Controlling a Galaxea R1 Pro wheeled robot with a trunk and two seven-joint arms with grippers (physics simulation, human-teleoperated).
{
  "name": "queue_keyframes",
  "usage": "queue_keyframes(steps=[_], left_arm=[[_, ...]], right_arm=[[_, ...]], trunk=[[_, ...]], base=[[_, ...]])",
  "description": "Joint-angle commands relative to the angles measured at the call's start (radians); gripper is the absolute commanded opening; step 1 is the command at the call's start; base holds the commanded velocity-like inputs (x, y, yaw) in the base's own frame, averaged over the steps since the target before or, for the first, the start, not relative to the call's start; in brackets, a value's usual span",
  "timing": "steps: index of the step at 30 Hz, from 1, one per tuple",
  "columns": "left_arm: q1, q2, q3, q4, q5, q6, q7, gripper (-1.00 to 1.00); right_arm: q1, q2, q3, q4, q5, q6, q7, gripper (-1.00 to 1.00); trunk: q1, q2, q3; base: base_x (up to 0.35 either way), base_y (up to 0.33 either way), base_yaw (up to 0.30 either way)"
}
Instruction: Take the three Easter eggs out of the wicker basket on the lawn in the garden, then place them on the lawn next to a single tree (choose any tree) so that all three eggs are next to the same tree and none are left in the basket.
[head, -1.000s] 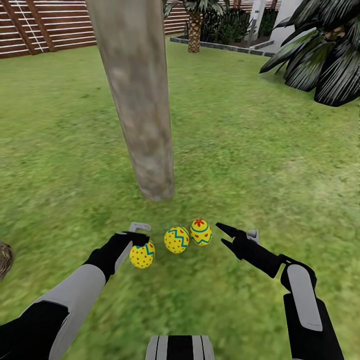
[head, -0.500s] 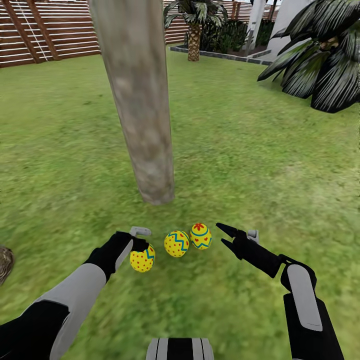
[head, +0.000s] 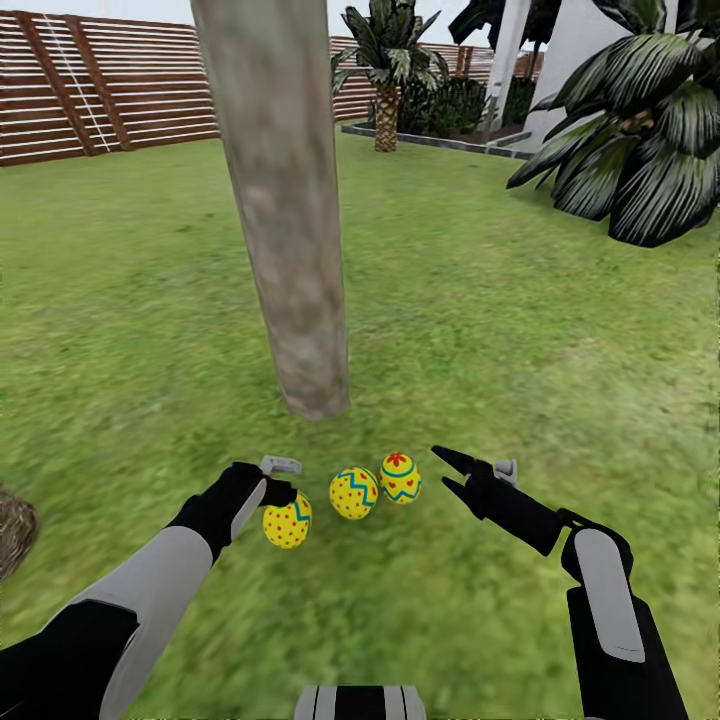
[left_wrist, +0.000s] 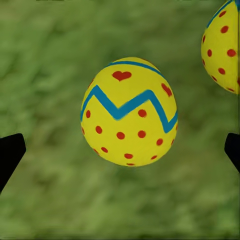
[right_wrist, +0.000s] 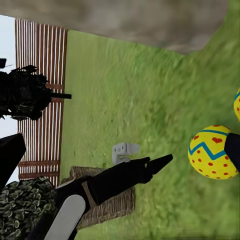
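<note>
Nothing on the grass moved; only the upper body tipped up. Left gripper (left_wrist: 120, 150) was wide open around one egg (left_wrist: 129, 112), not touching; the head view hid that gap. Right gripper (head: 447, 473) was open and empty at 3 o'clock of the eggs. Tree (head: 285, 220) stood on the lawn (head: 520, 340) at 12 o'clock.

Eggs (head: 354, 493) smooth, slightly glossy, painted yellow; trunk (head: 285, 200) rough, mottled matt bark; lawn (head: 520, 340) matt, coarse grass; fence (head: 100, 90) of brown wooden slats; basket (right_wrist: 107, 205) of woven wicker; left tool (head: 275, 478) matt black plastic

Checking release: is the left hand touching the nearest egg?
Apart. In the left wrist view the egg sits on grass with open gaps to both fingertips of the left hand.
</note>
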Motion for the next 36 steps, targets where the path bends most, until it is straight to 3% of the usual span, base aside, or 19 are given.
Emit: queue_keyframes(steps=[1, 27, 36], left_arm=[[0.0, 0.001, -0.006, -0.001, 0.01, 0.004, 0.005, 1.0], [0.0, 0.001, -0.006, -0.001, 0.009, 0.007, 0.007, 1.0], [-0.002, -0.005, -0.005, -0.001, 0.01, 0.066, 0.007, 1.0]], right_arm=[[-0.001, 0.001, -0.003, 0.0, 0.011, 0.006, 0.01, 1.0], [-0.001, 0.003, 0.005, 0.0, 0.013, 0.006, 0.009, 1.0], [-0.001, -0.003, 0.009, 0.001, 0.016, 0.006, 0.009, 1.0]], trunk=[[-0.001, 0.0, 0.003], [-0.013, 0.006, 0.104], [-0.017, 0.008, 0.139]], base=[[-0.192, 0.0, 0.0], [-0.246, 0.0, 0.0], [-0.285, 0.0, 0.0]])
